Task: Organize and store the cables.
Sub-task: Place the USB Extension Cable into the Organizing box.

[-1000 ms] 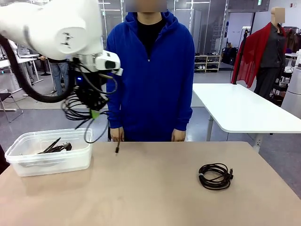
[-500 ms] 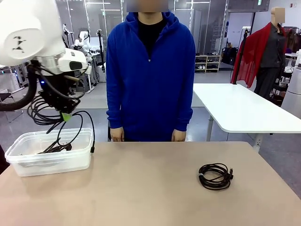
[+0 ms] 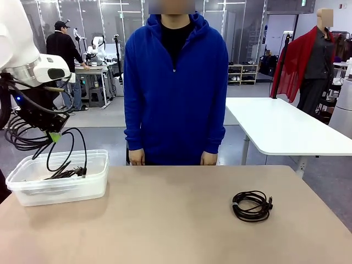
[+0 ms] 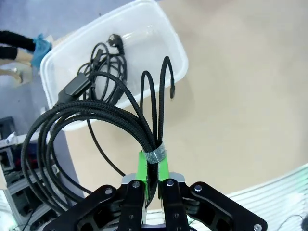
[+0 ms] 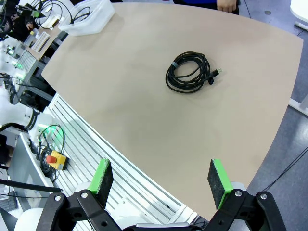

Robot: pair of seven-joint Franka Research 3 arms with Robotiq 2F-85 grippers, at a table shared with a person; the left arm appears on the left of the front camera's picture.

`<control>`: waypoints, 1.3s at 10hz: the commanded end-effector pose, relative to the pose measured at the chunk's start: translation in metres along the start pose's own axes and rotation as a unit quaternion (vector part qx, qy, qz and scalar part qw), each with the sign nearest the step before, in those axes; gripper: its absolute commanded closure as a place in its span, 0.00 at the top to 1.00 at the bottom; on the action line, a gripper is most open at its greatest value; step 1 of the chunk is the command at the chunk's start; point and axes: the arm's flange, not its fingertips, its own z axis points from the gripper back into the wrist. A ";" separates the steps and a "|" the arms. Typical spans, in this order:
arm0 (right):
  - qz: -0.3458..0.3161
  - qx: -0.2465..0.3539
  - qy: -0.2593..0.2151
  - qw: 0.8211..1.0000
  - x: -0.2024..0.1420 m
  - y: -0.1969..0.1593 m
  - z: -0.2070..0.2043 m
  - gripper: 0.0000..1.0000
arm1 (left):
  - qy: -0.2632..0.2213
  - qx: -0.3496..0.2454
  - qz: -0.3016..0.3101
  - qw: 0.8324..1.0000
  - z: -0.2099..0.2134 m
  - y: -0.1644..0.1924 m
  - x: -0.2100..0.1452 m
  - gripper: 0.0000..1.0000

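We see the left tool (image 3: 54,136) hanging above the clear plastic bin (image 3: 61,190) at the left end of the counter (image 3: 165,225). Its jaws are pinched narrow on a black braided cable coil (image 3: 21,138), and the green pads (image 4: 140,168) clamp it right at a grey strap (image 4: 155,155) that binds the loops. In the left wrist view the held coil (image 4: 91,113) fans out from the tool (image 4: 150,169) over the bin (image 4: 166,36). In the front view a loose end with a small plug (image 3: 84,171) dangles down and seems to reach into the bin's open top.

More black cables (image 3: 66,174) lie tangled on the bin's floor, one with a power plug (image 4: 115,41).

Another wound black coil (image 3: 252,206) lies flat on the right part of the counter, well apart from the bin. The right tool (image 5: 160,175) hovers high above the counter's near edge with its jaws spread wide and nothing between them, that coil (image 5: 188,72) beyond its fingers.

A person (image 3: 175,88) in a blue hoodie stands at the far side, both hands (image 3: 137,157) down at the counter's edge.
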 end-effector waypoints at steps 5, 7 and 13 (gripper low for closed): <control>0.007 0.004 -0.006 1.000 -0.001 0.000 0.001 1.00 | 0.006 0.012 0.008 1.000 0.003 -0.001 -0.001 0.00; 0.007 0.004 -0.006 1.000 -0.001 0.000 0.001 1.00 | -0.029 0.012 0.017 0.999 -0.005 0.002 0.014 0.10; 0.007 0.004 -0.006 1.000 -0.001 0.000 0.001 1.00 | -0.017 0.063 0.076 0.995 -0.001 0.074 0.046 0.10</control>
